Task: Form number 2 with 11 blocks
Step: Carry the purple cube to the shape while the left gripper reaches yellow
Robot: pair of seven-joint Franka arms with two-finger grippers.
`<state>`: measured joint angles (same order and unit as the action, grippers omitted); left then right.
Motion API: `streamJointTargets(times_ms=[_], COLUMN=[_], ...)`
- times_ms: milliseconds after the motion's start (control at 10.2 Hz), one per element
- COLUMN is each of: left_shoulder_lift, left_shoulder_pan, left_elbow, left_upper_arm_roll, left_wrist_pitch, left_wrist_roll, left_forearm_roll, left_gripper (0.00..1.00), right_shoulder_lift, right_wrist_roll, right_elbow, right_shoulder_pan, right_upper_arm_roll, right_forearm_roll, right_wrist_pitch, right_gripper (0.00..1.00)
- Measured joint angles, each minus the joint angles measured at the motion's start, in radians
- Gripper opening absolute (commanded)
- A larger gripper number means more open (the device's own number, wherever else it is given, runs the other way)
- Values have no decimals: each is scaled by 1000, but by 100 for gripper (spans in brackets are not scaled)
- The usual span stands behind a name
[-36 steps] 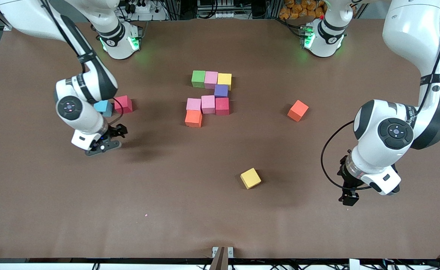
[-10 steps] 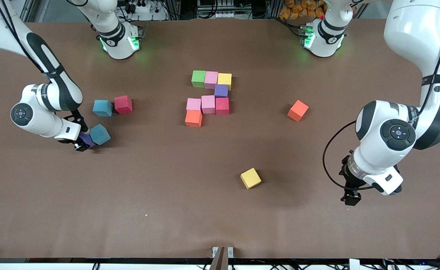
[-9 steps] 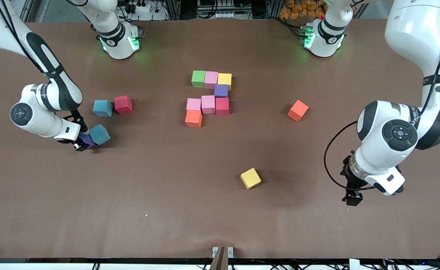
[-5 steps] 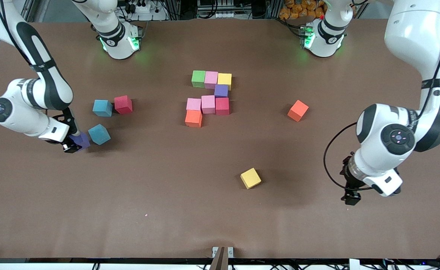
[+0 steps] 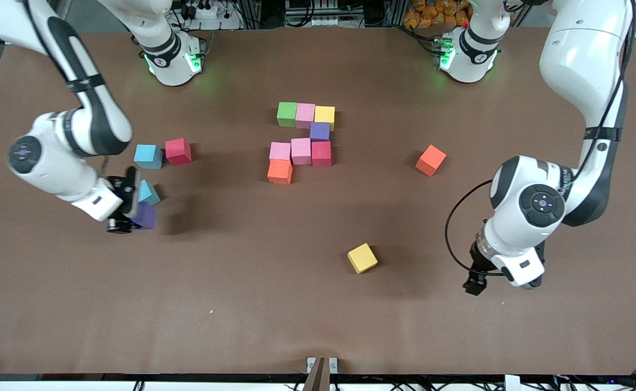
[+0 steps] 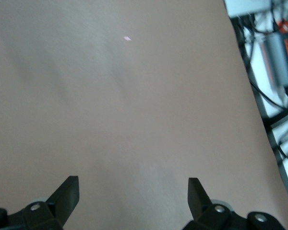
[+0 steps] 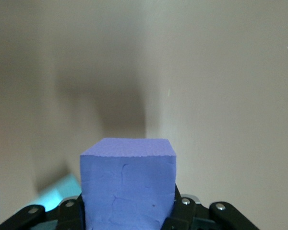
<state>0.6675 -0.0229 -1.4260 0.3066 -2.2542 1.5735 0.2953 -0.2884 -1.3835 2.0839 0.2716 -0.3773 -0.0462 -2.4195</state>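
Note:
The partial number 2 lies mid-table: a green (image 5: 286, 114), pink (image 5: 305, 115) and yellow (image 5: 324, 115) row, a purple block (image 5: 319, 131), then pink (image 5: 280, 151), pink (image 5: 300, 150) and red (image 5: 321, 153), with an orange block (image 5: 280, 171) nearest the camera. My right gripper (image 5: 128, 214) (image 7: 128, 211) is shut on another purple block (image 5: 144, 216) (image 7: 128, 184), well above the table at the right arm's end. An orange block (image 5: 431, 160) and a yellow block (image 5: 362, 258) lie loose. Toward the left arm's end, my left gripper (image 5: 474, 285) (image 6: 133, 184) hangs open over bare table.
One light blue cube (image 5: 147, 193) (image 7: 57, 194) sits lower than the held purple block. Another light blue cube (image 5: 148, 156) and a red cube (image 5: 178, 151) stand side by side farther from the camera. The table's edge (image 6: 252, 91) runs past the left gripper.
My right gripper has lifted and turned the purple block beside the light blue cube, which has not moved. The left arm has swung a little toward the table's middle, gripper still open.

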Motion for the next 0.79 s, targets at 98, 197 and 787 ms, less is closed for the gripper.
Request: streamJointTargets(times_ms=[98,197,787], left_shoulder_lift=[9,18,110], left_shoulder_pan=[-3,-4,-82], left_elbow=[0,0,2], left_upper_arm_roll=[17,33,57], left_wrist_pitch=[-18,-38,-247], left_wrist_roll=[-30,-75,-99], left_forearm_roll=[0,0,-3], left_gripper=[100,100,100], right_shoulder_lift=[-3,-9,-113], right_wrist_roll=[158,284,1211], right_elbow=[-6,-9,-124], right_shoulder_pan=[-50,-85,-406], right_upper_arm_roll=[0,-1,1], right_forearm_roll=[0,1,6], right_wrist_pitch=[0,0,-2], right_gripper=[22,22,22])
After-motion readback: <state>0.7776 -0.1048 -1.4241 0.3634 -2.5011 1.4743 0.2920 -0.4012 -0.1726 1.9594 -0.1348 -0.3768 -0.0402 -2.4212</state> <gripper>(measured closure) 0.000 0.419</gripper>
